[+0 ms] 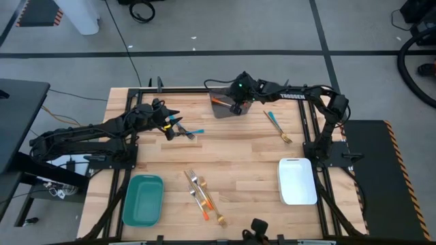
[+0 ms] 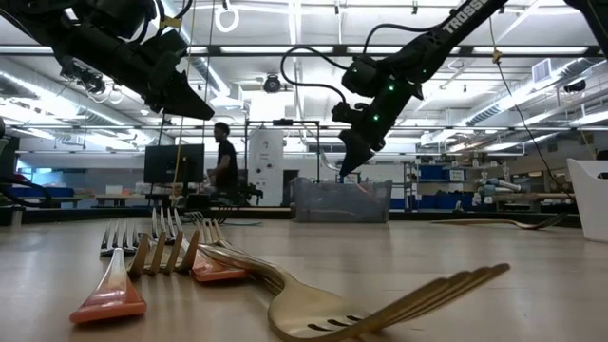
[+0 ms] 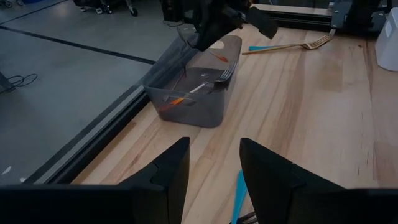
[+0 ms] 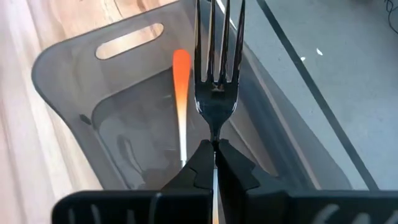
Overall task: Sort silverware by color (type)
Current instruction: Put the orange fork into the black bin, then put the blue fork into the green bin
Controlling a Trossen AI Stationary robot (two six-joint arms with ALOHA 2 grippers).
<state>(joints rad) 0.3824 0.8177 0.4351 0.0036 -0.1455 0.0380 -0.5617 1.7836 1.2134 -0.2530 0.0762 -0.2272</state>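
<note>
Right gripper (image 4: 214,155) is pinching the neck of a silver-headed fork (image 4: 217,62) and is hanging it, tines forward, over the translucent grey rectangular bin (image 1: 219,110) at the far edge of the wooden table (image 1: 238,163). You are seeing one orange-handled utensil (image 4: 180,93) already lying inside that bin.

Left gripper (image 3: 211,168) is standing part open and empty above a blue-handled utensil (image 1: 192,131) on the left side of the table. A gold fork and a blue-handled utensil are lying right of the grey bin. A cluster of orange-handled and gold pieces (image 1: 203,194) is waiting near the front edge, between the teal bin (image 1: 143,199) and the white bin (image 1: 298,181).

Risks you are facing from here:
- The grip is sitting on a thin, smooth neck, so the fork may be pivoting between the fingers.
- If the release is happening too close to the bin wall, the fork may be striking the rim and bouncing onto the table or floor.
- Lowering the left gripper off-centre may be pushing the blue utensil aside instead of straddling it.
</note>
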